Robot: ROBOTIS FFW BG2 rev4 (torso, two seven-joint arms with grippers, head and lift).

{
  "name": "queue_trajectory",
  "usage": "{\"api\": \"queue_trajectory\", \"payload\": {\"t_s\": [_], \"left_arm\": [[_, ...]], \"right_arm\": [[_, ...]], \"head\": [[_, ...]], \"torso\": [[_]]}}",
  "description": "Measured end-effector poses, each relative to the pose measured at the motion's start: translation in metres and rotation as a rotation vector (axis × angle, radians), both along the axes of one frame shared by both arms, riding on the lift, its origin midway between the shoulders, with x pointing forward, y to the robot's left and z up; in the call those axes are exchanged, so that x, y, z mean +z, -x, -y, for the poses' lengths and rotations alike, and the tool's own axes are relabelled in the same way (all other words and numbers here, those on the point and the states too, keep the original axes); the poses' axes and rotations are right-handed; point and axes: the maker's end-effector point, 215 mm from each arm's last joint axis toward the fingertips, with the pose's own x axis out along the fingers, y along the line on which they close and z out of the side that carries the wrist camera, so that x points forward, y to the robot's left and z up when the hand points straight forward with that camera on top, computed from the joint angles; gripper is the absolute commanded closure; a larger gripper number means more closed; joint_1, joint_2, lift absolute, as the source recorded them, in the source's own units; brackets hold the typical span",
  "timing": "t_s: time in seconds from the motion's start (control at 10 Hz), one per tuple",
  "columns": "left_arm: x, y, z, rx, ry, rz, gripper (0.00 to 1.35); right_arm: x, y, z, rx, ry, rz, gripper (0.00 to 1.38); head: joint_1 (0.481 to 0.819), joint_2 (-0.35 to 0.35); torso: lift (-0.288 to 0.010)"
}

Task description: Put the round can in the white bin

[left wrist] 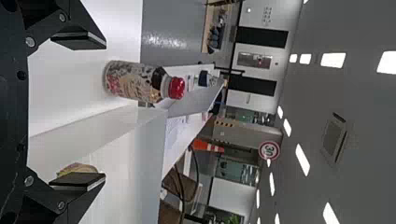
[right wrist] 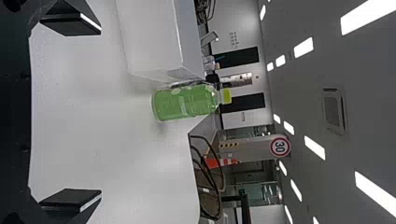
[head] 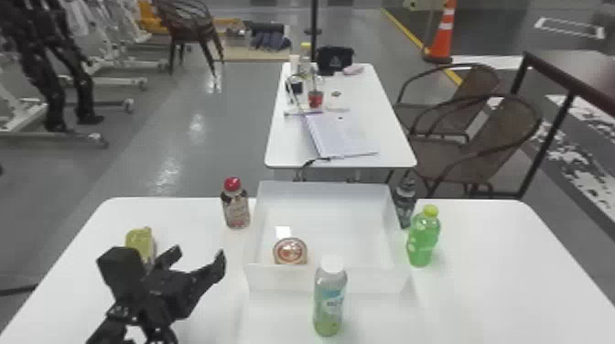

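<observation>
White tabletop point(head: 494, 274) supports the white bin point(head: 283, 280), with plastic bottles point(head: 423, 239) standing around it, probably as distractors; the round can point(head: 290, 251) sits inside by the near wall, presumably released there, since left gripper point(left wrist: 104, 112) and right gripper point(right wrist: 101, 112) gape wide, empty

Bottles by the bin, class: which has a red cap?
The red-capped bottle, just left of the white bin. The front bottle has a white cap, the green bottle a yellowish one, the dark bottle a dark one.

head: high, forward-down | wrists: near, forward, sideways | shared: white bin point(head: 281, 278)
</observation>
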Motion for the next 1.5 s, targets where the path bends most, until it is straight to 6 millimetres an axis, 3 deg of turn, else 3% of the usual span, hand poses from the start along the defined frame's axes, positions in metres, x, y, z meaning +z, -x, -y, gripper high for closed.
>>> {"api": "queue_trajectory", "payload": {"t_s": [0.3, 0.6, 0.8, 1.1, 1.5], "left_arm": [[-0.01, 0.05, -0.037, 0.142, -0.049, -0.005, 0.28], [-0.043, 0.107, -0.055, 0.237, -0.088, -0.048, 0.28], [-0.052, 0.134, -0.068, 0.282, -0.168, -0.05, 0.28], [-0.053, 0.152, -0.073, 0.301, -0.223, -0.029, 0.28], [-0.049, 0.153, -0.071, 0.297, -0.241, -0.008, 0.28]], "right_arm": [[-0.002, 0.002, 0.0, -0.001, -0.001, -0.005, 0.07], [-0.003, 0.005, 0.001, -0.003, -0.004, -0.008, 0.07], [-0.004, 0.008, 0.004, -0.01, -0.006, -0.008, 0.07], [-0.004, 0.01, 0.005, -0.011, -0.007, -0.01, 0.07], [-0.003, 0.009, 0.004, -0.011, -0.006, -0.008, 0.07]], "head": [[0.549, 0.0], [0.549, 0.0], [0.549, 0.0], [0.549, 0.0], [0.549, 0.0]], "torso": [[-0.1], [-0.1], [-0.1], [-0.1], [-0.1]]}}
